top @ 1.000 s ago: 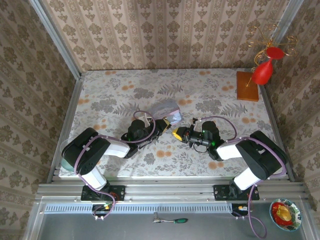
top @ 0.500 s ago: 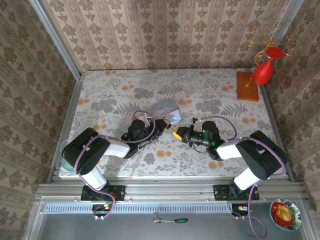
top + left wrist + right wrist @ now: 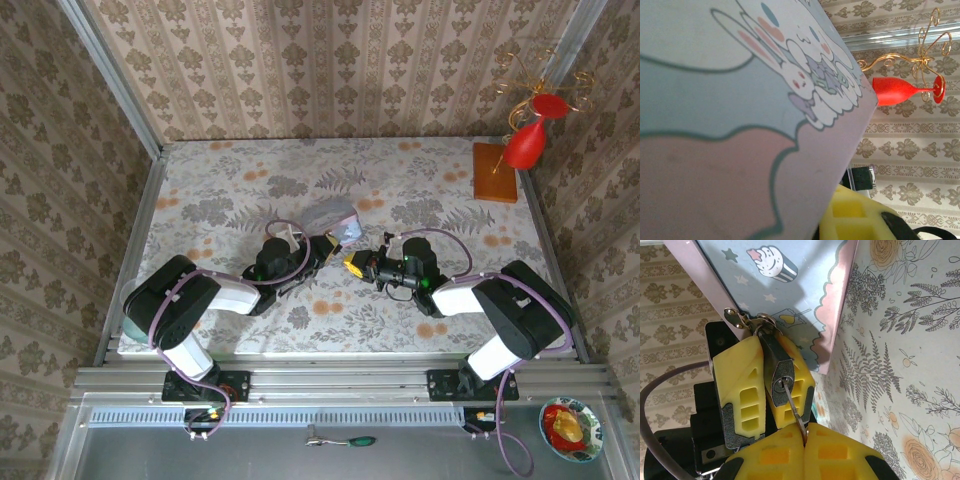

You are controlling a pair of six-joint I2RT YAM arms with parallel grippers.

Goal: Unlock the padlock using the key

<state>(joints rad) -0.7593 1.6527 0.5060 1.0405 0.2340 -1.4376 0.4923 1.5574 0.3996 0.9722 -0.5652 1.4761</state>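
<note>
Shifting barely, your right hand (image 3: 803, 440) pinched the key (image 3: 791, 400), seated in the padlock (image 3: 776, 360) your left hand (image 3: 324, 244) gripped. Turning remained.

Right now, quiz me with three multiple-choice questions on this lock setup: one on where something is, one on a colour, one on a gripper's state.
1. Where is the key blade?
A dangling free
B in the padlock keyhole
C pointing away from the padlock

2. What colour are the left gripper fingers?
A red
B black
C yellow

3. What state is the right gripper in?
A shut on the key
B wide open
C shut on nothing

Answers: B, the blade enters the keyhole; C, yellow pads flank the padlock; A, its fingers meet around the key.
</note>
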